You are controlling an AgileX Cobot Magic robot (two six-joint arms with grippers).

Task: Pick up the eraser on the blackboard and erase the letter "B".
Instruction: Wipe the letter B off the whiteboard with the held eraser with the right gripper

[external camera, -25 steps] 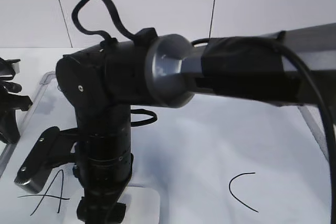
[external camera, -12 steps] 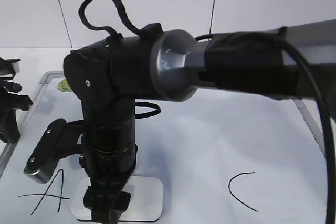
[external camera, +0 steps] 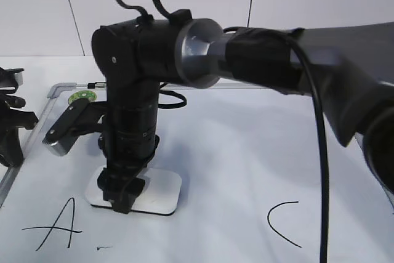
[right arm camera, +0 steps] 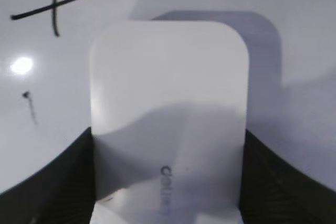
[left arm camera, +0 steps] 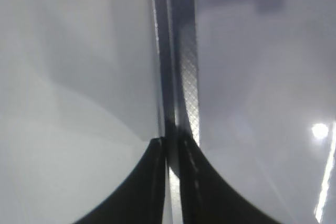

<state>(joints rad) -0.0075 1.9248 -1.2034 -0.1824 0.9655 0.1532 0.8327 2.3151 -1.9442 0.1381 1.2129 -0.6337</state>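
— White blackboard (external camera: 246, 152), grey-framed, fills the bench before a pale panelled wall (external camera: 184, 4); black "A" (external camera: 55, 229) near the front-left corner, "C" (external camera: 283, 223) toward front-right.

— And the tools?

— Right gripper (external camera: 125, 196) clamped on the eraser (external camera: 157, 190), flat on the board just behind the "A". Left gripper (left arm camera: 169, 145) pressed together at the left edge.

One blackboard (external camera: 258, 146) is seen, with one eraser (external camera: 157, 192), two drawn letters, an "A" (external camera: 55, 229) and a "C" (external camera: 283, 223), one green sticker (external camera: 80, 96), and two grippers (external camera: 123, 198) (external camera: 9, 121).
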